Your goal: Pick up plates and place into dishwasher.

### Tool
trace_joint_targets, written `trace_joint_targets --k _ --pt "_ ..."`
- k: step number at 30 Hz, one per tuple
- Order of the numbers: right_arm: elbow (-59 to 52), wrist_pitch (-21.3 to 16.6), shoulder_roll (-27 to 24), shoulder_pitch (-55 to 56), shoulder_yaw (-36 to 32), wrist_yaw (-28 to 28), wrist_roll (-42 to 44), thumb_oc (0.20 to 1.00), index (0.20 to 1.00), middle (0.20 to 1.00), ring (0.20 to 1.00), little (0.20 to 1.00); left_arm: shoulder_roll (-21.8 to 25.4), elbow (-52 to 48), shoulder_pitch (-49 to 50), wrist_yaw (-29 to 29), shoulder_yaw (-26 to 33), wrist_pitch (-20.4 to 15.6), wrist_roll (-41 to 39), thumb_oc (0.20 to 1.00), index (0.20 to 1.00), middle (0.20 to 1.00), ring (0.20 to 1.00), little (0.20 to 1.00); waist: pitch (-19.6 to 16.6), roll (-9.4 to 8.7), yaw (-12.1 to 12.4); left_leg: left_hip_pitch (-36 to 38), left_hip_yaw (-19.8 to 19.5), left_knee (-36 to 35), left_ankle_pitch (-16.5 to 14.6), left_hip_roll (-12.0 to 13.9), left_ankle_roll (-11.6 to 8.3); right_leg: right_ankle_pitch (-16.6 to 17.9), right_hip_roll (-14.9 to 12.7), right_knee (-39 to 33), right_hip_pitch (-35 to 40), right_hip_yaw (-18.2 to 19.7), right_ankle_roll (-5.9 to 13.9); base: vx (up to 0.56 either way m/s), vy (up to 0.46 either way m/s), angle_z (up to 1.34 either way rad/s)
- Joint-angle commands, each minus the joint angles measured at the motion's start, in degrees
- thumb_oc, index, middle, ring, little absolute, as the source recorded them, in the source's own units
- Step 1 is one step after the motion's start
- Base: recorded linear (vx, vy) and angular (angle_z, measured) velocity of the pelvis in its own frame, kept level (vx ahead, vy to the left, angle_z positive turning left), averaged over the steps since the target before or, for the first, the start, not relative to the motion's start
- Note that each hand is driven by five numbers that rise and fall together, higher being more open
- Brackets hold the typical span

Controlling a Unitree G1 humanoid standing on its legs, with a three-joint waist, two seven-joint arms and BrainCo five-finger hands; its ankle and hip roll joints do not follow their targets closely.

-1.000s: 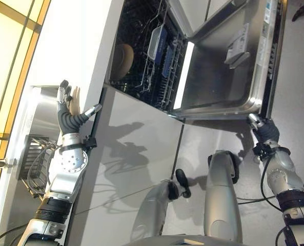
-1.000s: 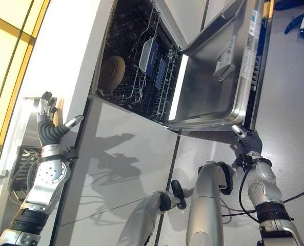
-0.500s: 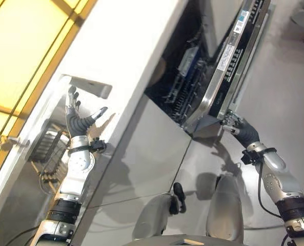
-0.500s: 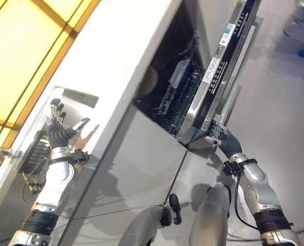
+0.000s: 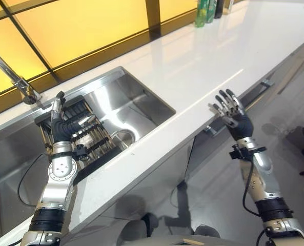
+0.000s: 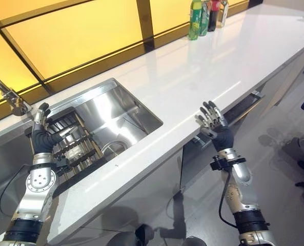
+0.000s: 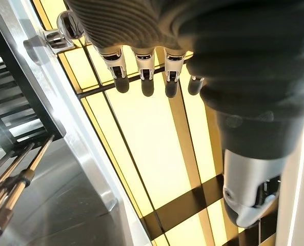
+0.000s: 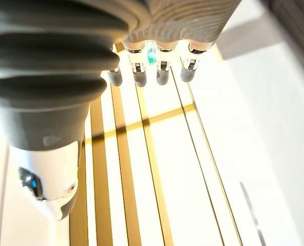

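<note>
Reach stage, no plate in sight or held: left hand (image 5: 64, 128), fingers straight, empty, over the dish rack (image 5: 93, 141) in the sink (image 5: 136, 100), left of frame; right hand (image 5: 234, 115) spread, empty, at the desk (image 5: 203, 56) edge, right of centre; next, locate a plate.

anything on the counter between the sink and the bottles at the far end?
No. In the right eye view the white countertop between the sink and the bottles is bare.
</note>
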Motion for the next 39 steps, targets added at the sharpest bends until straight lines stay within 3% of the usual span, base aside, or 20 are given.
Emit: trace_joint_targets --k 1,8,15,25,27,30,31,35,39 --pt "-3.97 -3.64 2.08 1.43 -0.51 -0.6 -0.4 1.0 1.0 1.0 1.0 1.0 4.65 -2.11 -0.72 -1.37 2.44 -3.19 3.5 1.0 1.0 1.0 1.0 1.0 -2.55 -2.27 0.52 -1.5 1.47 -1.21 -1.67 -0.84 2.78 8.51 -3.55 -7.72 2.1 2.01 2.08 -0.19 -0.11 -0.13" --pt "-5.88 -2.91 3.38 5.09 0.39 -1.76 -2.09 1.0 1.0 1.0 1.0 1.0 3.67 -2.16 -1.28 -3.65 2.4 -4.15 1.57 1.0 1.0 1.0 1.0 1.0 -3.48 -2.47 -1.45 0.9 2.64 -5.87 0.43 1.26 2.22 7.5 -0.67 -10.3 3.24 2.32 1.9 -0.17 -0.079 -0.14" --pt "-16.53 -4.59 1.14 6.23 0.68 -1.22 -7.02 1.0 1.0 1.0 1.0 1.0 1.16 -3.18 -1.13 -5.69 1.65 -4.73 -3.02 1.0 1.0 1.0 1.0 1.0 -4.8 -2.67 -3.18 2.9 3.75 -8.8 2.14 3.78 0.59 7.42 1.93 -12.93 4.71 2.67 0.84 -0.14 -0.054 -0.18" --pt "-24.01 -1.15 -3.26 -3.47 3.06 -4.33 -10.04 1.0 1.0 1.0 1.0 1.0 -1.7 -5.6 -1.08 -4.68 0.65 -6.41 -6.21 1.0 1.0 1.0 1.0 1.0 -5.54 -4.36 0.42 -0.61 1.47 -6.07 3.67 6.84 -2.1 6.95 4.47 -14.63 5.79 0.93 -1.89 -0.07 -0.036 -0.05" --pt "-24.47 -1.38 -3.71 -3.56 3.21 -4.89 -10.88 1.0 1.0 1.0 1.0 1.0 -2.57 -6.34 -0.82 -5.94 0.64 -7.32 -6.3 1.0 1.0 1.0 1.0 1.0 -5.53 -4.87 0.43 -2.05 4.44 -3.76 3.53 7.29 -2.31 7.06 4.28 -14.76 6.05 -0.87 -2.34 -0.04 0.056 0.14" --pt "-25.69 -1.12 -4.81 -2.66 2.45 -8.09 -13.07 1.0 1.0 1.0 1.0 1.0 -4.04 -7.07 -1.99 -7.79 -0.36 -8.83 -9.24 1.0 1.0 1.0 1.0 1.0 -5.61 -5.65 -1.45 -3.24 15.98 0.04 4.5 10.7 -2.6 7.9 2.75 -15.08 6.69 -6.25 -2.54 -0.02 0.174 0.93" --pt "-25.49 -1.28 -5.08 -2.58 2.15 -8.93 -13.76 1.0 1.0 1.0 1.0 1.0 -4.26 -7.09 -2.28 -8.3 -0.5 -9.12 -10.12 1.0 1.0 1.0 1.0 1.0 -5.66 -5.73 -1.76 -2.76 17.67 -0.23 4.23 10.91 -2.31 8.12 2.42 -15.02 6.73 -6.95 -2.45 0.03 0.206 1.23" --pt "-24.14 -3.8 -4.47 -3.84 3.18 -10.82 -14.8 1.0 1.0 1.0 1.0 1.0 -5.51 -7.3 -2.92 -6.81 -1.22 -8.14 -11.41 1.0 1.0 1.0 1.0 1.0 -5.65 -5.97 -0.71 -2.08 15.86 -0.73 2.45 7.85 -1.13 7.95 0.55 -13.53 7.01 -7.17 -1.44 0.11 0.166 0.88" --pt "-23.4 -3.22 -1.73 -7.18 6.52 -15.74 -17.82 1.0 1.0 1.0 1.0 1.0 -5.57 -7.75 -3.52 -6.33 -1.24 -6.73 -12.04 1.0 1.0 1.0 1.0 1.0 -5.83 -5.66 1.19 -0.63 13.77 -1.2 0.41 4.26 1.52 6.6 -1.98 -5.38 6.14 -7.26 -0.21 0.18 0.176 0.53"
